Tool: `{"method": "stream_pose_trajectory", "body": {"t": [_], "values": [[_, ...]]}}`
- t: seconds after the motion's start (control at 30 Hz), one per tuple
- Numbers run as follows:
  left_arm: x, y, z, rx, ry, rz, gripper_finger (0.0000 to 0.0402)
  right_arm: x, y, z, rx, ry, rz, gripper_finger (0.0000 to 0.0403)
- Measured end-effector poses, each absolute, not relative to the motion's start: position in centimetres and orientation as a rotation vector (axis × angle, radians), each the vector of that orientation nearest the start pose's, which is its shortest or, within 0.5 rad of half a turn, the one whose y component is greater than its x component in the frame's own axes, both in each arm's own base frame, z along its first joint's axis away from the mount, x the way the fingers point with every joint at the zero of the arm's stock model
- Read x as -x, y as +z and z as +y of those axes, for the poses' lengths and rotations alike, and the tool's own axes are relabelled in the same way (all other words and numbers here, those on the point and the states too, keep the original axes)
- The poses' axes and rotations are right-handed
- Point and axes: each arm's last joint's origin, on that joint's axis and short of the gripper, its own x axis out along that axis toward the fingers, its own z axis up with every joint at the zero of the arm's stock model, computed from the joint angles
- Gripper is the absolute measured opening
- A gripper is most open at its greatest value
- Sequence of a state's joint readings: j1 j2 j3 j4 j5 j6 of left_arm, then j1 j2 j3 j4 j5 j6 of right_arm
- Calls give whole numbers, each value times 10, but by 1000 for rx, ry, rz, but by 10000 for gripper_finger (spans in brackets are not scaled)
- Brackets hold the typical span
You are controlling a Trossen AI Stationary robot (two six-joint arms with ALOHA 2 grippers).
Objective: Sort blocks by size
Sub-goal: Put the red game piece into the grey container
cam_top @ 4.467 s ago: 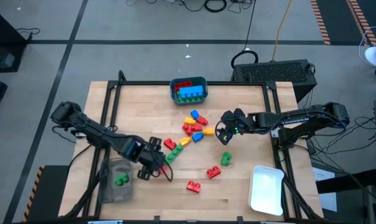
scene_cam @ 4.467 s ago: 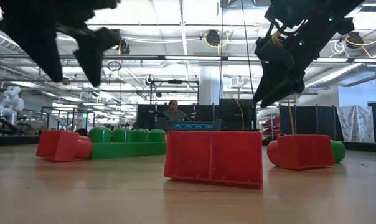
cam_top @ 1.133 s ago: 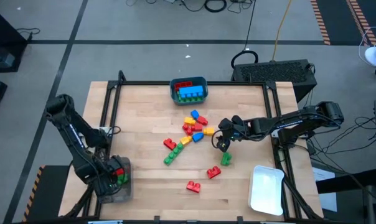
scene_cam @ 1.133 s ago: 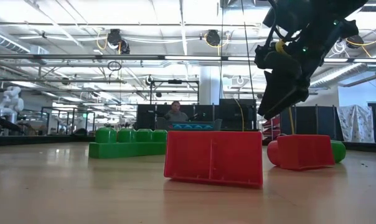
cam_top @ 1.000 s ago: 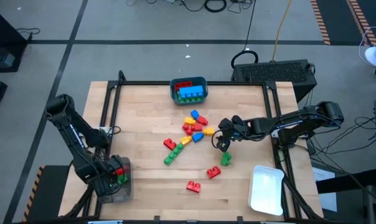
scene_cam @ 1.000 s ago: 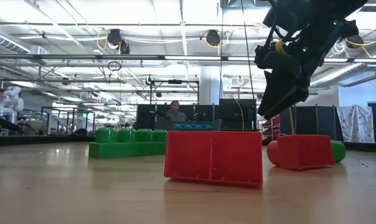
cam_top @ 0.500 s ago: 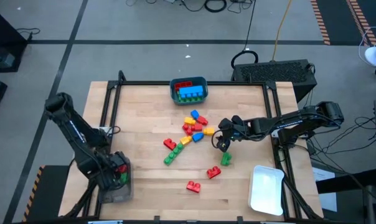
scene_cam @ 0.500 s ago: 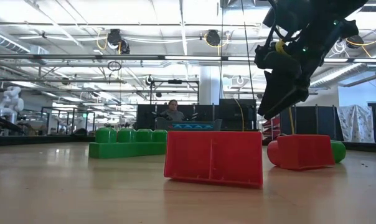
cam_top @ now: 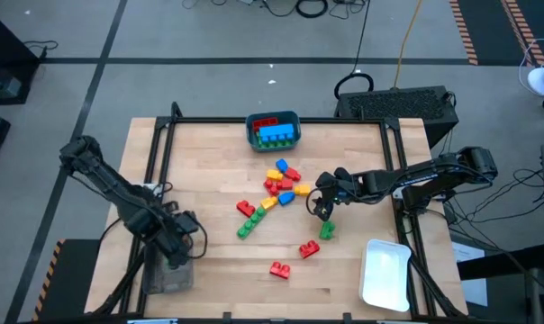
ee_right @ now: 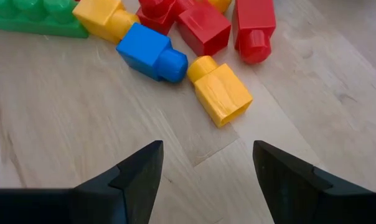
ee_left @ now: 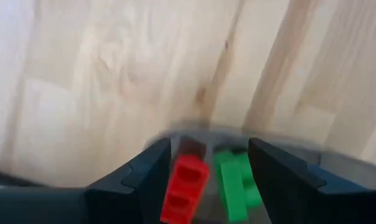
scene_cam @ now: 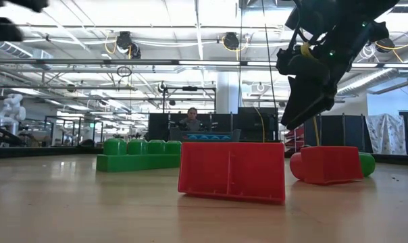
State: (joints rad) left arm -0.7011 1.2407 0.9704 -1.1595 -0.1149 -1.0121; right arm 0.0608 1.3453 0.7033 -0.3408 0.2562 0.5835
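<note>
Left claw [ee_left: 203, 180]: spread, empty; it hangs above the clear tray [cam_top: 167, 275] at the counter's [cam_top: 209, 171] left front corner.
Clear tray contents: one red block [ee_left: 186, 188] and one green block [ee_left: 236, 183], side by side and apparently apart, seen between the left fingers.
Risk, left: a spread finger clips the tray wall on the way out and shifts the tray or tips a sorted block out; the cause would be a path too low across the rim.
Centre pile [cam_top: 283, 183]: red, yellow and blue blocks, many touching; a long green block [cam_top: 248, 227] and a red block [cam_top: 246, 209] lie just left of it.
Teal bin [cam_top: 273, 130]: at the counter's far edge; holds large blue and red blocks.
Front blocks: a wide red block [scene_cam: 232, 171], with another red one [cam_top: 308, 248] and a small green one [cam_top: 327, 229] to its right.
Right claw [ee_right: 205, 168]: spread, empty; it hovers just right of the pile, over bare wood.
Nearest targets: a yellow block [ee_right: 221, 90] and a blue block [ee_right: 150, 53], each with one round stud; they look just touching.
Risk, right: closing on the yellow block drags the blue one along or scatters the pile; the cause would be tight packing and a finger landing between neighbours.
White tray [cam_top: 384, 274]: right front corner; nothing visible in it.
</note>
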Motion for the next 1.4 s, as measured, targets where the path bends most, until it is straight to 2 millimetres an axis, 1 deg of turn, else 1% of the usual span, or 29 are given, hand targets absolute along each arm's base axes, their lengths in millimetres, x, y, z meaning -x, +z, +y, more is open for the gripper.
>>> {"method": "stream_pose_trajectory", "body": {"t": [0.33, 0.5, 0.6, 0.7, 0.93, 1.13, 1.4], "values": [[-190, 254, -94, 194, 138, 1267, 218, -246, 182, 8, -355, -443, 893, 238], [-206, 257, -77, 131, 98, 1189, 218, -245, 181, 8, -350, -446, 908, 238], [-219, 255, -68, 79, 72, 1144, 218, -244, 181, 8, -348, -447, 915, 238], [-232, 246, -59, 15, 48, 1156, 218, -243, 180, 7, -345, -451, 928, 238], [-263, 216, -41, -113, -11, 1210, 218, -242, 180, 7, -325, -446, 946, 238], [-281, 200, -32, -187, -60, 1199, 218, -242, 180, 7, -324, -445, 946, 238], [-296, 179, -23, -255, -108, 1211, 218, -242, 180, 7, -324, -445, 947, 238]]}}
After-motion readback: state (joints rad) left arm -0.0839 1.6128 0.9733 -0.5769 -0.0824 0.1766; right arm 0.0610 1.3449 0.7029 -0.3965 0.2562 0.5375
